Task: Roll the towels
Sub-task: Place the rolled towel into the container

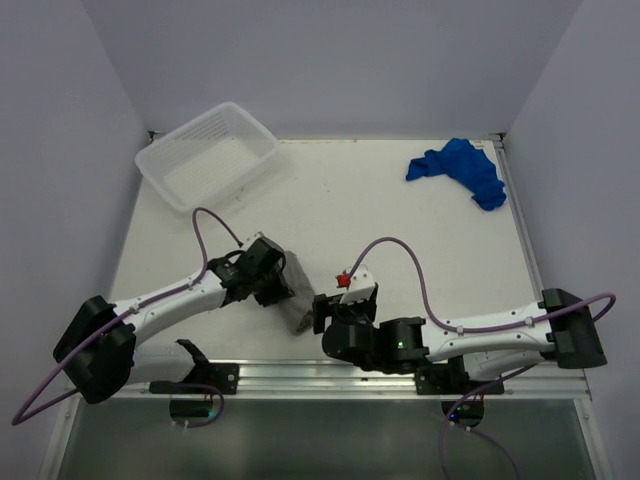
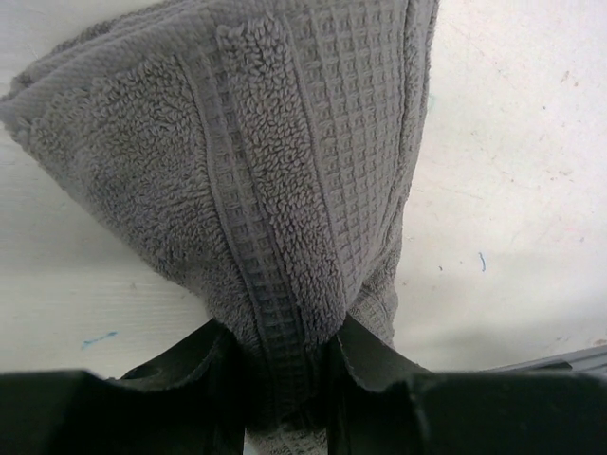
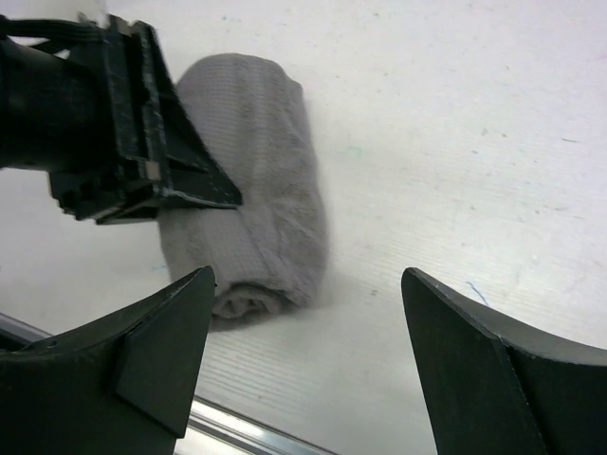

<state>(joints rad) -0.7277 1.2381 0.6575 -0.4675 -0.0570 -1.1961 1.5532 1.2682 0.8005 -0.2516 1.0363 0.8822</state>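
Robotics lab: walled white table [image 1: 400,225], mounting rail [image 1: 300,371].

**Two white arms, black at the joints**

The left arm [image 1: 170,298] and right arm [image 1: 490,335] wear white shells between black joints and black bases. A purple cable [image 1: 204,225] loops along each. The right hand [image 3: 305,275] has broad matte-black wedge fingers [image 3: 152,355]; a small red part [image 1: 343,279], perhaps a button, sits beside its wrist.

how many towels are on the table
2: the grey towel rolled near the front edge in the left claw, and the blue towel crumpled at the far right corner.
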